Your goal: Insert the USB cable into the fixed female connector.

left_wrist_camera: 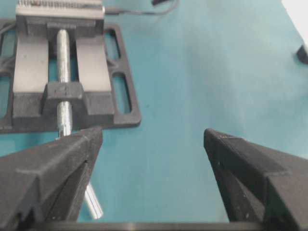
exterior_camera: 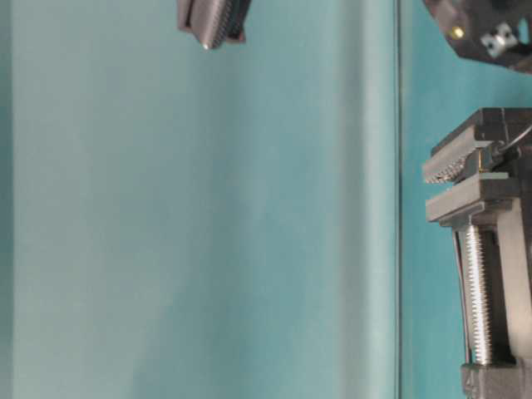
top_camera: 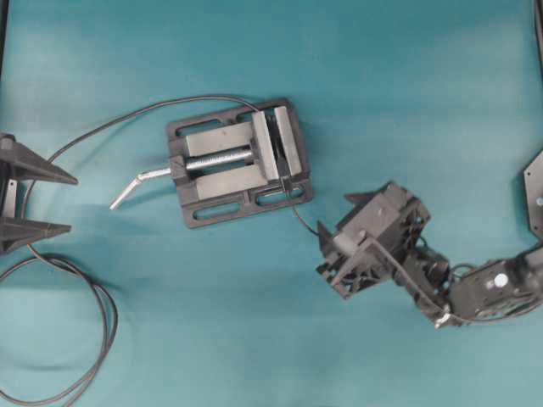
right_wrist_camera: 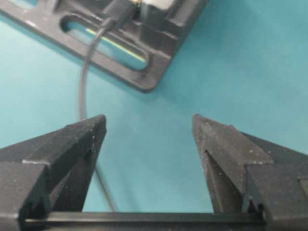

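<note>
The USB cable (top_camera: 301,216) is a thin black lead running from the vise's near right corner to below my right gripper (top_camera: 322,250). Its plug (right_wrist_camera: 118,9) sits above the vise base, metal tip towards the clamping jaws. The same plug (left_wrist_camera: 115,9) shows beside the jaw's end in the left wrist view. The fixed female connector is hidden between the vise jaws, and I cannot tell whether the plug is seated in it. My right gripper (right_wrist_camera: 148,119) is open and empty, a short way back from the vise. My left gripper (top_camera: 73,203) is open and empty at the table's left edge.
The black vise (top_camera: 221,208) stands mid-table, its silver screw handle (top_camera: 136,182) pointing left towards my left gripper (left_wrist_camera: 153,132). A thicker dark cable (top_camera: 102,322) loops over the left of the teal mat and runs up to the vise's far side.
</note>
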Available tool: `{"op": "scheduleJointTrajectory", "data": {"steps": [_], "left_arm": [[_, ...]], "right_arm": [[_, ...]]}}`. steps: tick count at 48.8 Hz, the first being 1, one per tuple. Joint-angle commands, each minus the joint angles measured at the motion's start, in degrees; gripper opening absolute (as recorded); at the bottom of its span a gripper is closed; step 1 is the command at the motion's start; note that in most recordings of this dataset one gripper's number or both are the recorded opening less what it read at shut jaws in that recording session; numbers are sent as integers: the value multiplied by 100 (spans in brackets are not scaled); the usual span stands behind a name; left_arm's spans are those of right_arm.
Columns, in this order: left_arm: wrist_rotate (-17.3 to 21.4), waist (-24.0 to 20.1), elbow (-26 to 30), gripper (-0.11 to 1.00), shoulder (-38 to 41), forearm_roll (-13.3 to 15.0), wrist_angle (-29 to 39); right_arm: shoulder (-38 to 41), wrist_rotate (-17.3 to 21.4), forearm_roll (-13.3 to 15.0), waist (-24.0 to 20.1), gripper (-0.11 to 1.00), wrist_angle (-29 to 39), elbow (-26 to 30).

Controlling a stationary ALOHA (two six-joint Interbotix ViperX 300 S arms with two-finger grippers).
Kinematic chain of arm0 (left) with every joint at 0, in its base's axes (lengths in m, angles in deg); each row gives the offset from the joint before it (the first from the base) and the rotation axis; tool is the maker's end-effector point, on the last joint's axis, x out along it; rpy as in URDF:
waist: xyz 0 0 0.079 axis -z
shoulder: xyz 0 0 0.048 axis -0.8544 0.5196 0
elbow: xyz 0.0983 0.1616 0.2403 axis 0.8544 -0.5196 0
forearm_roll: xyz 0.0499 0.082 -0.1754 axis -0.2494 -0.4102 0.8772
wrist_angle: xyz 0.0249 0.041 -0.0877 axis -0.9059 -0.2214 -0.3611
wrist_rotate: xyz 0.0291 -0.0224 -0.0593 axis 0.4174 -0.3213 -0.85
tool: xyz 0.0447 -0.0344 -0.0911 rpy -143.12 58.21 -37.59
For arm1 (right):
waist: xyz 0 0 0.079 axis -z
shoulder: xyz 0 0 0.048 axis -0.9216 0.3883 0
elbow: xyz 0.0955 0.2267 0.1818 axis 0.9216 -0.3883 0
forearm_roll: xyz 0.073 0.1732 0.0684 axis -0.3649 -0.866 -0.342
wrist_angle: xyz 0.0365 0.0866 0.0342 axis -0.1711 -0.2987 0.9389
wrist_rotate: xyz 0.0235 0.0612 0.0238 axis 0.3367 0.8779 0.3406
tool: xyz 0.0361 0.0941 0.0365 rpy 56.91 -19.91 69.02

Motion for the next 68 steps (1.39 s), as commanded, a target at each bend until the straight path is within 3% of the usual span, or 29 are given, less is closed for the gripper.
{"op": "scheduleJointTrajectory", "data": {"steps": [1,14,22,29,48,68], "left_arm": [[-70,18,79,99,97,-9,-9],[-88,9,-44,99,97,-9,-193],[-97,9,-404,99,97,0,-826],[-79,9,-413,99,114,-9,-896],[-79,0,-360,99,404,-9,-967],[-79,0,-352,99,404,-9,-976]], "right_arm": [[-343,-9,281,97,76,272,-149],[-861,-9,1266,413,76,1327,-809],[-1274,-9,1670,466,76,1600,-1222],[-1652,-9,2048,510,77,1731,-1626],[-2522,9,2883,844,76,2250,-2505],[-4368,35,3647,1854,76,2566,-3647]]}}
